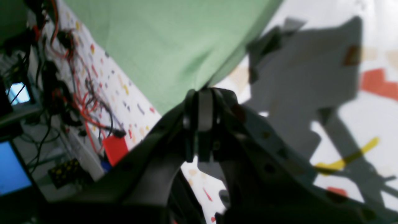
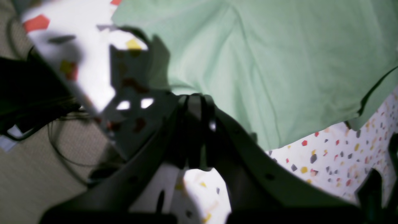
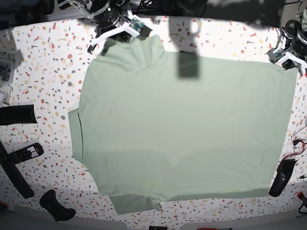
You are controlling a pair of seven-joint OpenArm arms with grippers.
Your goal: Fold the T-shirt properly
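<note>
Left gripper point(image 1: 200, 93) clamped on T-shirt point(image 3: 182, 129) corner, right gripper point(image 2: 196, 97) clenched on its edge

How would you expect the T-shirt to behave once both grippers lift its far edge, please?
The T-shirt is thin cloth, so it will likely drape and sag between the left gripper and right gripper. Probably light; the trailing part may drag across the table.

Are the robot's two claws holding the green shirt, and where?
Yes. Both are pinching the T-shirt at its far edge. The left gripper is shut on one corner, and the right gripper is shut on the other corner.
</note>
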